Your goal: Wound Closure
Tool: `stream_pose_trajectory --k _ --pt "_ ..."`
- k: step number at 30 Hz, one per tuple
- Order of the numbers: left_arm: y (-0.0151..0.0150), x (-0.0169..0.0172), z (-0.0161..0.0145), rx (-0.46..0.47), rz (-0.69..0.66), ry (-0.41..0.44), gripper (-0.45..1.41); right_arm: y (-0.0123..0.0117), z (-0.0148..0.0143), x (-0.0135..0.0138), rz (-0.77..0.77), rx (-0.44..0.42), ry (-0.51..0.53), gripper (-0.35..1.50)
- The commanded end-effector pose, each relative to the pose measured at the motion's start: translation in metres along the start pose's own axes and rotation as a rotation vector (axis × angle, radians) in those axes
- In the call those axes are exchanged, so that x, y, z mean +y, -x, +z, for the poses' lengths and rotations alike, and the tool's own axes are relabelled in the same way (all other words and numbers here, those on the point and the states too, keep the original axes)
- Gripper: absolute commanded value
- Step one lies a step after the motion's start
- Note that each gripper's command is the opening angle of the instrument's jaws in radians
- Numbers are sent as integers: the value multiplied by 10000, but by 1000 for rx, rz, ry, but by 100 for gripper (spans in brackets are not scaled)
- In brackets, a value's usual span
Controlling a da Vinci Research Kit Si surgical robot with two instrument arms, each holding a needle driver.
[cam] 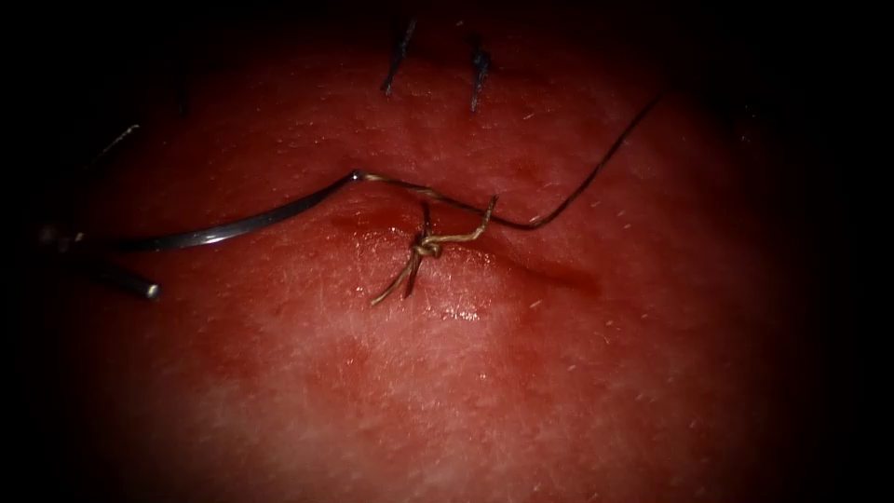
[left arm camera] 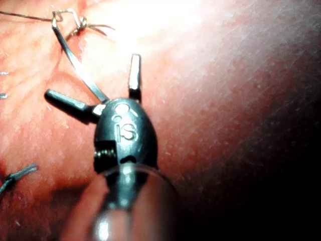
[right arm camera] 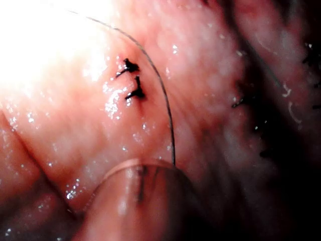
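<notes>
Left tool (left arm camera: 91,76) is seen with jaws spread wide, nothing pinched. The needle (cam: 233,226) lies between them with its tip end by the hinge, flat along the tissue (cam: 484,401) left of the cut (cam: 559,270). Whether the tip is in the tissue cannot be told. The swage end sits just left of and a bit beyond the knot (cam: 426,247). From there the thread (cam: 577,191) is led right across the cut, then off far right. In the right wrist view the thread is seen running down to the right tool (right arm camera: 143,198). What that tool holds cannot be told.

Risks, judged:
- The needle is ungripped, so any pull on the thread could drag it off or roll it.
- If the jaws are closed now, the needle would be caught very near the tip (poor hold, tip damage likely).
- Thread crosses close by the knot's tails, so a snag is possible.
- Cut ends (cam: 480,70) lie close by the thread and could snag it.
</notes>
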Motion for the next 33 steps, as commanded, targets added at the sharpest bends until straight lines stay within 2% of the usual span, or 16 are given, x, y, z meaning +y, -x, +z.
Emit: stream_pose_trajectory --k 1,3,7,8,9,10,12,13,15,17,18,22,26,28,29,33 --pt "-6 -5 3 0 -1 -1 93 1 3 -2 -3 2 -3 -35" --pt "-7 -4 3 2 -1 2 93 13 -6 2 -11 -4 -3 -35" --pt "-8 -3 3 6 -1 2 93 16 -11 6 -9 -29 1 -35" --pt "-8 -2 3 7 -1 3 93 13 -11 9 48 -28 -8 -13" --pt "-8 -2 2 7 -1 4 93 9 -11 11 86 -27 -14 47" --pt "-8 -2 2 7 -1 4 93 9 -11 11 86 -27 -14 47" --pt "-7 -4 2 11 0 4 93 -2 -15 12 171 -39 -16 121" --pt "-7 -4 2 11 0 4 93 -2 -15 12 171 -39 -16 121" --pt "-5 -5 3 15 -1 4 91 -12 -19 13 218 -44 -21 136" --pt "0 -7 4 16 -5 7 91 -31 -32 12 252 -5 -59 145" --pt "0 -7 4 16 -5 7 91 -31 -32 12 252 -5 -59 145" --pt "5 -8 6 18 -9 11 91 -58 -57 6 317 72 -136 143" --pt "8 -8 7 19 -11 12 91 -91 -88 -2 366 268 -270 130" --pt "8 -8 9 20 -11 14 91 -107 -97 -7 383 322 -306 130" --pt "7 -8 11 20 -11 16 91 -125 -104 -16 398 389 -348 130" --pt "7 -9 14 21 -10 19 91 -151 -108 -33 411 457 -379 133"
